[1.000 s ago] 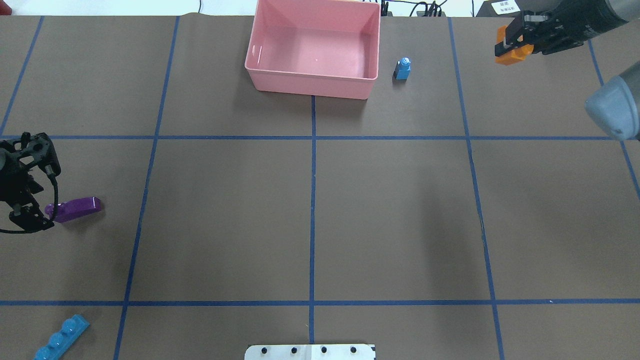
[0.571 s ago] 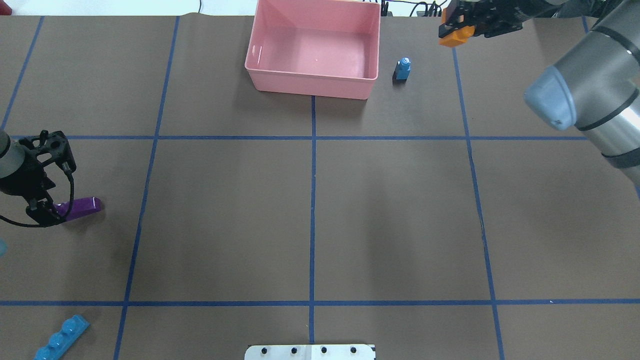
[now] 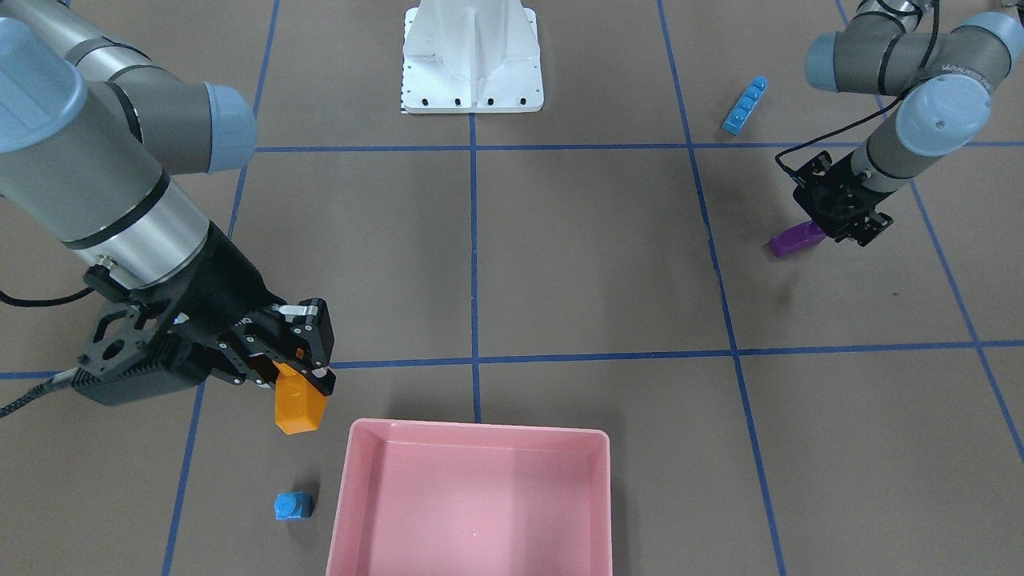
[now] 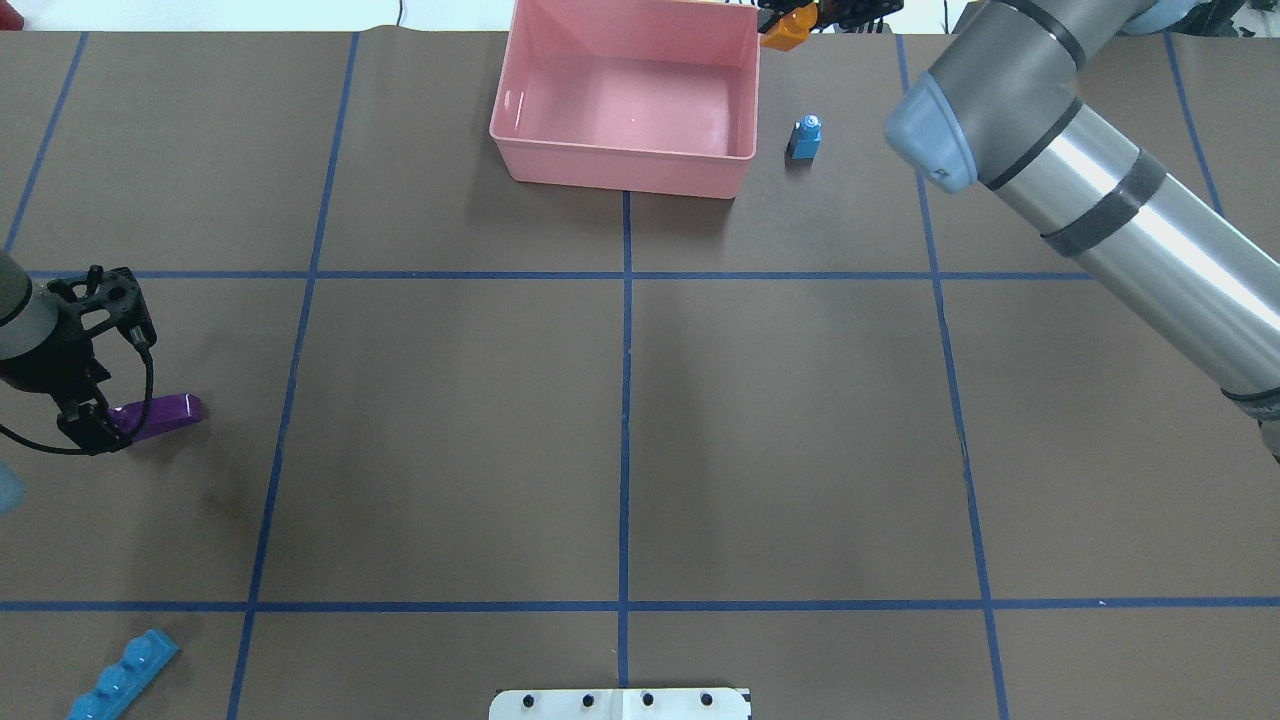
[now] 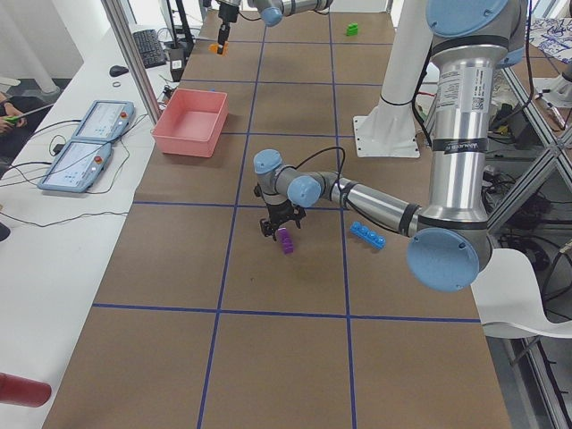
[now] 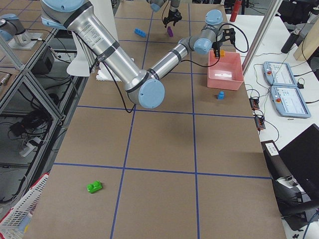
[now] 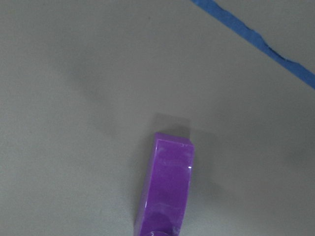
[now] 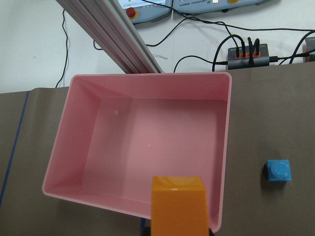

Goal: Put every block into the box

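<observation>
While orange block [image 3: 300, 408] hangs outside, box [image 4: 620, 172] floor shows.

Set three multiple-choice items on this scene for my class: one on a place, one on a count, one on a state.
1. Where is the small blue block?
A. In the box
B. On the table beside the box
C. Stacked on another block

2. How many blocks lie in the box?
A. None
B. One
C. Two

3. The right tool is:
A. open and empty
B. shut on the orange block
C. shut on nothing

Key:
1 B: it stands on the table just outside the box's wall.
2 A: the box's floor is bare in every view.
3 B: the orange block hangs in it, clear of the table.
</observation>
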`<state>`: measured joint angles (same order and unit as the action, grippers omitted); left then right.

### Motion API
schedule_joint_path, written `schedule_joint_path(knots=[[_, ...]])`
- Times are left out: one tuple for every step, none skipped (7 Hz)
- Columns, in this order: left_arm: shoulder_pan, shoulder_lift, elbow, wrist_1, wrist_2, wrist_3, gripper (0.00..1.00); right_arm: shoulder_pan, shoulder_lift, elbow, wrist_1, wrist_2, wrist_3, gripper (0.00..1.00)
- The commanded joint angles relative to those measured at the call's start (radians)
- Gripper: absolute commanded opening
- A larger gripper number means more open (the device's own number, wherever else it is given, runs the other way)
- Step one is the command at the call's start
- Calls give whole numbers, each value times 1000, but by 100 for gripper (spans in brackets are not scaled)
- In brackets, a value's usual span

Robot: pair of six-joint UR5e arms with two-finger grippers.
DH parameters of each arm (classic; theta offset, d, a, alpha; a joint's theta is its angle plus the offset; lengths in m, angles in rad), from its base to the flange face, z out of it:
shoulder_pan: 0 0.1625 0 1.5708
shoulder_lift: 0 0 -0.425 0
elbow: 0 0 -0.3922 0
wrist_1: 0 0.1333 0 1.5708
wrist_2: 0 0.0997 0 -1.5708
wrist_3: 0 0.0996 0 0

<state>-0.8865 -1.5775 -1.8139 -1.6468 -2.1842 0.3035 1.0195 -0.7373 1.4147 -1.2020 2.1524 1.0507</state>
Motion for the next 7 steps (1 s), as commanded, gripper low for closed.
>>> schedule_joint_path(knots=[[23, -2, 27, -2, -2, -1, 100, -22, 87, -139, 4, -61, -9, 0], [27, -12, 34, -1, -2, -4, 100, -41, 123, -201, 4, -87, -11, 0], [30, -12, 39, -2, -3, -6, 100, -55, 140, -230, 6, -120, -12, 0], [30, -13, 44, -11, -8, -7, 100, -71, 160, -293, 50, -144, -23, 0], [30, -15, 56, -24, -9, -7, 100, -82, 170, -366, 137, -163, -23, 0], [30, -21, 67, -25, -8, -7, 100, -84, 200, -428, 168, -172, -23, 0], [30, -28, 71, -25, -6, -6, 100, -87, 208, -437, 170, -177, -24, 0]])
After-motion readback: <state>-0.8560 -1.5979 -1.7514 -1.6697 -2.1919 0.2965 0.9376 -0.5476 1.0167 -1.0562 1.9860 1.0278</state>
